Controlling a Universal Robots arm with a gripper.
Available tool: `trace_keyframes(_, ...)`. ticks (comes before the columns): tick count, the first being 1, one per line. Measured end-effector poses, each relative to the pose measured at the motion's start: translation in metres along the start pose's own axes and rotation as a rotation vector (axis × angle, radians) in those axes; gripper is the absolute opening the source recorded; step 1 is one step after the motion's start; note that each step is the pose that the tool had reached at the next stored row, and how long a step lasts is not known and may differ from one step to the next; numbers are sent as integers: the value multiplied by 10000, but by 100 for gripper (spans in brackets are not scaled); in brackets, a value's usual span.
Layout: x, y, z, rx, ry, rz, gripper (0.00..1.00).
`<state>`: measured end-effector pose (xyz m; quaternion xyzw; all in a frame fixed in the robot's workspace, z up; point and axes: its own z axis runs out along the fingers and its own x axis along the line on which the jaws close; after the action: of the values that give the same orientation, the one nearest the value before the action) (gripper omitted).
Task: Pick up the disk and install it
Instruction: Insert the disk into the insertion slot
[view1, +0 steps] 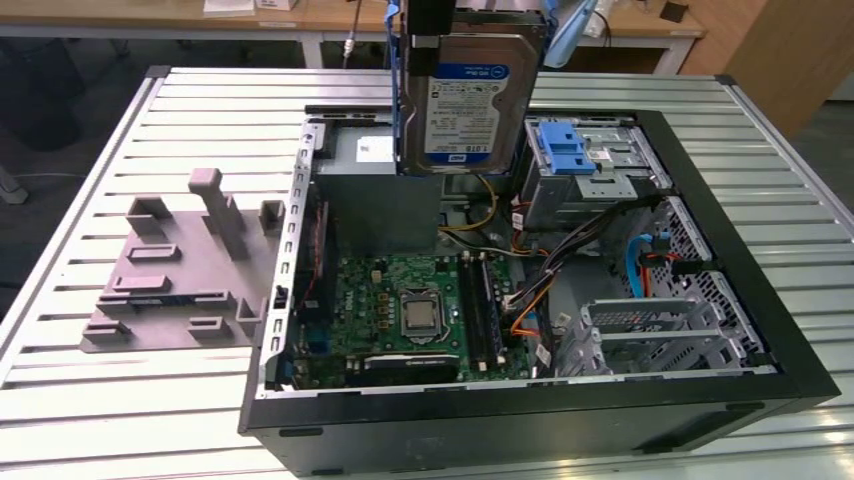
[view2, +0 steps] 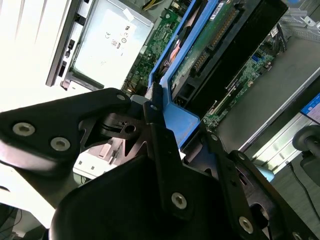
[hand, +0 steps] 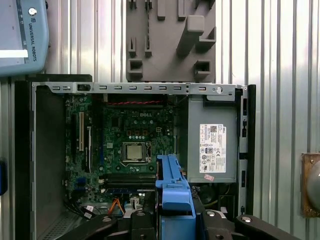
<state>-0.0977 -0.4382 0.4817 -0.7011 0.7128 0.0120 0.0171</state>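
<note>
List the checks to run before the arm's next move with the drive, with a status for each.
1. Grip: gripper is shut on the blue plastic bracket framing the flat silver hard drive: ok.
2. Clearance: the drive hangs upright above the open black computer case, with no contact visible: ok.
3. Alignment: the drive sits over the grey metal box, to the exterior view's left of the silver metal drive cage: not ok.
4. Cage slot free: cannot tell.
5. Cables: orange and black loose wires lie inside the case near the cage and may snag: not ok.
</note>
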Motion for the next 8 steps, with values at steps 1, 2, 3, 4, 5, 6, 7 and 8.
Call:
trace_keyframes(1,0,0,0,0,0,0,37)
trace_keyframes(2,0,0,0,0,0,0,37)
trace_keyframes(3,0,-1,0,0,0,0,37)
trace_keyframes(4,0,-1,0,0,0,0,37)
trace_keyframes(5,0,-1,0,0,-1,0,37)
trace_keyframes(6,0,-1,0,0,0,0,37)
trace_keyframes(7,3,-2,0,0,-1,-1,37)
trace_keyframes(8,11,-2,0,-1,0,-1,37)
